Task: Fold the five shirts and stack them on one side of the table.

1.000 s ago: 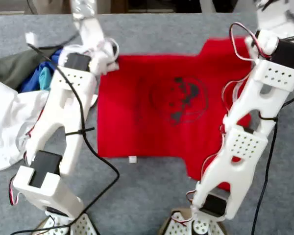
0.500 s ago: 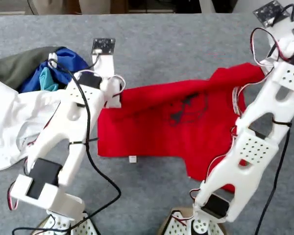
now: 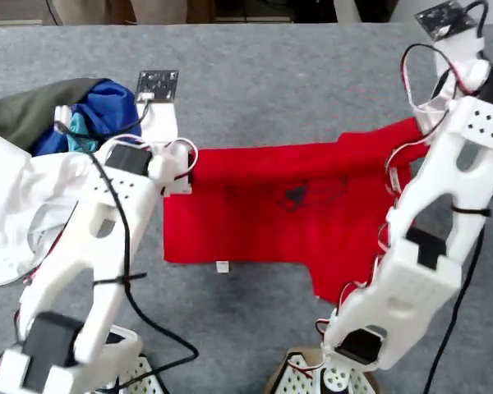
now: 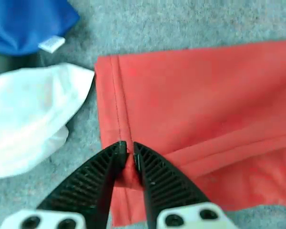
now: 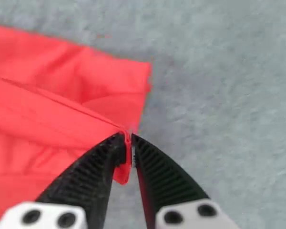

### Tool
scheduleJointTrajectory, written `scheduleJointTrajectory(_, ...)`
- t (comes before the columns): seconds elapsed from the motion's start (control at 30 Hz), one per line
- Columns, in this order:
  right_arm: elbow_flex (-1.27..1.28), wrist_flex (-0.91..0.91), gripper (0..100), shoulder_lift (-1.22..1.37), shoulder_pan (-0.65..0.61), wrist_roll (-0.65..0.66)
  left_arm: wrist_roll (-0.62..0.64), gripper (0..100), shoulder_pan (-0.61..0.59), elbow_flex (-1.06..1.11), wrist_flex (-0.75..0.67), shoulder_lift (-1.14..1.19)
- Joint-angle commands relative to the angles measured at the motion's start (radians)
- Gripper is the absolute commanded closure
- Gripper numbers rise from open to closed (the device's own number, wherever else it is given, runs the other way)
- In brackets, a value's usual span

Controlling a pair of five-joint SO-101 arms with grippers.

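Note:
A red shirt (image 3: 287, 222) with a dark print lies in the middle of the grey table, its far edge lifted and folded toward the near side. My left gripper (image 4: 127, 153) is shut on the shirt's hemmed far-left corner (image 4: 120, 143); in the high view it sits at that corner (image 3: 181, 168). My right gripper (image 5: 128, 143) is shut on the shirt's far-right edge, pinching a fold of red cloth (image 5: 86, 109). In the high view it hangs by the sleeve (image 3: 411, 131).
A heap of other shirts lies at the left: white (image 3: 16, 205), blue (image 3: 99, 111) and dark grey-green (image 3: 25, 115). In the left wrist view the white shirt (image 4: 28, 109) and blue shirt (image 4: 24, 19) lie close to the red hem. Bare grey table (image 3: 296, 74) stretches beyond the red shirt.
Both grippers have pulled the red shirt's far edge toward the near side, folding it over the print. The visible red area has become shorter.

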Motion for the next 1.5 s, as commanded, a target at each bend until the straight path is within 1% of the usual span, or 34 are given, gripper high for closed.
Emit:
scheduleJointTrajectory(0.0, 0.282, -0.028, 99.7, -0.182, -0.022, -0.028, -0.005, 98, -0.009, 0.049, -0.015, -0.076)
scheduleJointTrajectory(0.1, 0.538, -0.160, 99.7, -0.308, 0.004, -0.020, -0.005, 98, -0.006, 0.100, -0.011, -0.082)
scheduleJointTrajectory(0.17, 0.723, -0.245, 99.7, -0.394, 0.016, 0.009, -0.005, 98, 0.000, 0.143, -0.012, -0.082)
scheduleJointTrajectory(0.3, 1.070, -0.422, 99.7, -0.578, 0.047, 0.034, -0.005, 98, 0.002, 0.176, -0.009, -0.082)
scheduleJointTrajectory(0.4, 1.247, -0.546, 99.7, -0.697, 0.110, 0.028, -0.011, 98, 0.008, 0.187, 0.025, -0.082)
scheduleJointTrajectory(0.47, 1.319, -0.582, 99.7, -0.759, 0.157, 0.035, -0.012, 98, 0.029, 0.189, 0.058, -0.084)
scheduleJointTrajectory(0.57, 1.382, -0.597, 99.7, -0.816, 0.216, 0.052, -0.012, 98, 0.069, 0.189, 0.087, -0.084)
scheduleJointTrajectory(0.77, 1.419, -0.597, 99.7, -0.849, 0.306, 0.117, -0.012, 98, 0.141, 0.192, 0.087, -0.084)
scheduleJointTrajectory(0.83, 1.432, -0.595, 99.7, -0.849, 0.314, 0.138, -0.014, 98, 0.130, 0.195, 0.081, -0.084)
scheduleJointTrajectory(0.9, 1.478, -0.591, 99.7, -0.855, 0.305, 0.166, -0.015, 98, 0.092, 0.207, 0.080, -0.084)
scheduleJointTrajectory(1.0, 1.566, -0.621, 99.7, -0.858, 0.271, 0.176, -0.094, 98, 0.048, 0.232, 0.071, -0.077)
scheduleJointTrajectory(1.07, 1.590, -0.643, 99.7, -0.858, 0.280, 0.178, -0.129, 98, 0.032, 0.272, 0.028, -0.082)
scheduleJointTrajectory(1.2, 1.612, -0.660, 99.7, -0.858, 0.300, 0.212, -0.141, 98, 0.038, 0.342, -0.044, -0.082)
scheduleJointTrajectory(1.27, 1.616, -0.660, 99.7, -0.858, 0.297, 0.230, -0.143, 98, 0.040, 0.354, -0.046, -0.073)
scheduleJointTrajectory(1.33, 1.621, -0.657, 99.3, -0.857, 0.291, 0.287, -0.144, 97, 0.037, 0.354, -0.041, -0.073)
scheduleJointTrajectory(1.4, 1.623, -0.672, 97.4, -0.857, 0.298, 0.327, -0.140, 92, 0.031, 0.358, -0.037, -0.073)
scheduleJointTrajectory(1.47, 1.621, -0.697, 90.8, -0.857, 0.305, 0.334, -0.138, 83, 0.029, 0.350, 0.000, -0.081)
